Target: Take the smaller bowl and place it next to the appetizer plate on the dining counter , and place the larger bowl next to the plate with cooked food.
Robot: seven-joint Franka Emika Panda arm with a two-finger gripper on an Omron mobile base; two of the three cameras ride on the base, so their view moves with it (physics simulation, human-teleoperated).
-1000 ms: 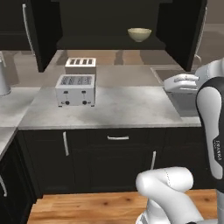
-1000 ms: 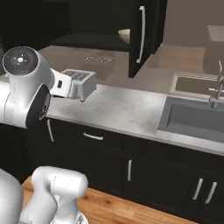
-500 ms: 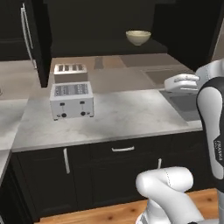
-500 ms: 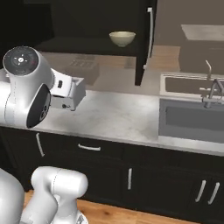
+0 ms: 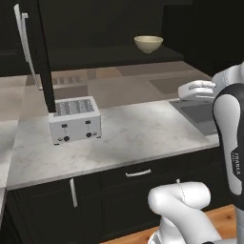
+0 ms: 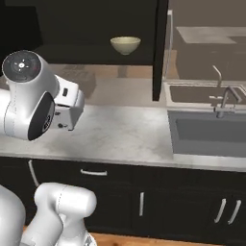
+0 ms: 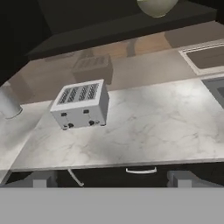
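Note:
A beige bowl (image 5: 148,44) (image 6: 125,45) stands on the dark shelf of an open upper cabinet behind the counter; its underside shows at the top of the hand view (image 7: 156,6). I cannot tell whether it is the smaller or the larger bowl. My gripper (image 7: 113,179) hangs over the front edge of the counter, well short of and below the bowl, open, with its fingertips (image 7: 43,179) wide apart and nothing between them. The white hand (image 5: 198,89) juts left from the arm. The plates and the dining counter are out of view.
A silver toaster (image 5: 75,125) (image 7: 82,105) sits on the marble counter (image 5: 138,138). An open cabinet door (image 5: 35,57) (image 6: 160,48) hangs over the counter. A sink (image 6: 209,129) with a faucet (image 6: 222,96) lies to the right. A grey canister (image 7: 8,103) stands at far left.
The base has driven, so the whole picture has shifted in both base views; counter, toaster and sink sit differently in frame. The gripper stays open.

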